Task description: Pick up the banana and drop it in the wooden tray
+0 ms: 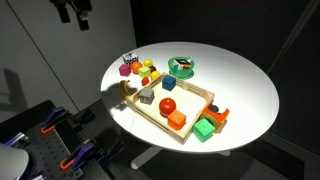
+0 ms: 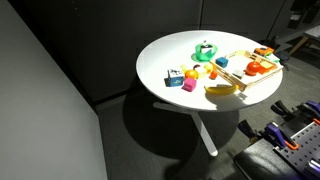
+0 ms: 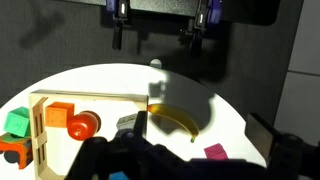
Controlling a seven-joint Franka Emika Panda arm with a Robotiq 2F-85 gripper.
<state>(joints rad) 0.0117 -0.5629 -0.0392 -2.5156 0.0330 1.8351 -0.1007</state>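
Banana (image 3: 172, 120), just left of tray (image 3: 90, 98), probably light, stiff, slick plastic; pinch mid-curve. Gripper (image 3: 152, 42) jaws spread.

White table (image 1: 250, 90) — green bowl (image 1: 182, 67).

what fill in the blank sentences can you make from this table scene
1. In the wooden tray a ___ ball sits beside an orange block.
2. The banana lies on the ___ table, outside the tray.
3. The gripper hangs in the air, holding nothing, with its jaws ___.

Missing words: red; white; open.
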